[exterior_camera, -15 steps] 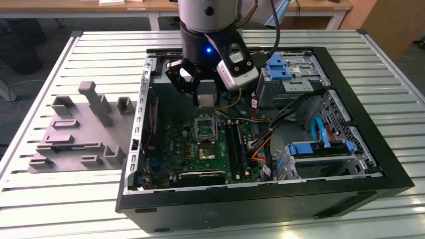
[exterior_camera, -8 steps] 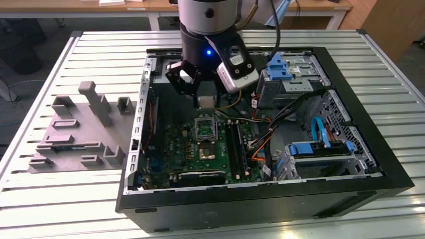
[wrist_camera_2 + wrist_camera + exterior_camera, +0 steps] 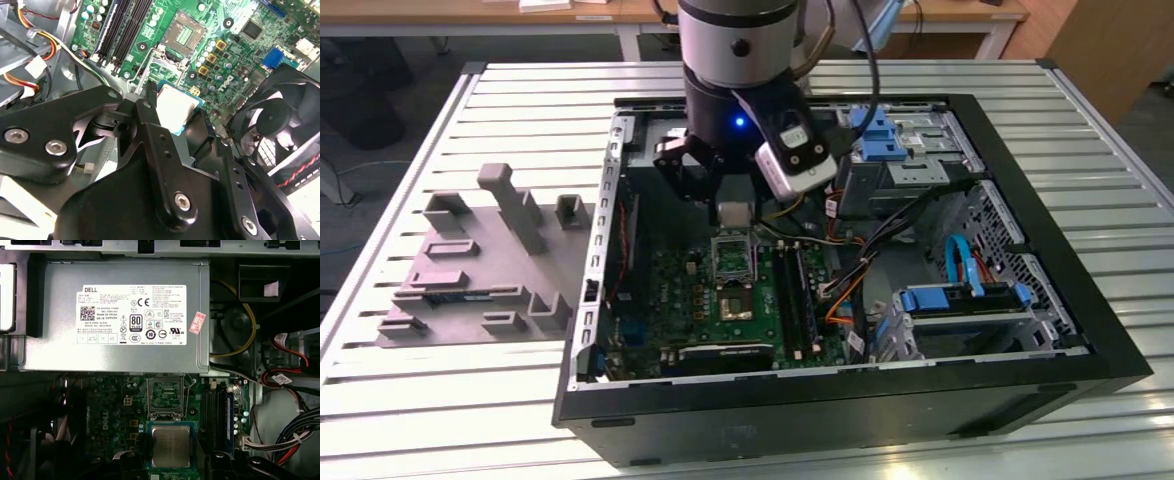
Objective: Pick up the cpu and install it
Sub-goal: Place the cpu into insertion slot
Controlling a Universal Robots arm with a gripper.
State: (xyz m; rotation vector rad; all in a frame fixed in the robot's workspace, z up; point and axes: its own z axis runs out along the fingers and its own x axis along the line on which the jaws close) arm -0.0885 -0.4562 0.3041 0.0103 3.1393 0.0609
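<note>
Slatted metal table [image 3: 520, 110], wooden desks [image 3: 400, 15] behind

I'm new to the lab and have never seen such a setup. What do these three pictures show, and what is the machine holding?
The exterior view looks from off the machine at a robot arm reaching into an open PC case on a slatted metal table; a grey moulded tray lies at the exterior view's left. The two wrist views come from cameras riding on the arm. Its end effector is shut on the cpu, a small silvery square chip, held above the green motherboard near the empty socket. The big grey box in the first wrist view sits inside the case.
</note>
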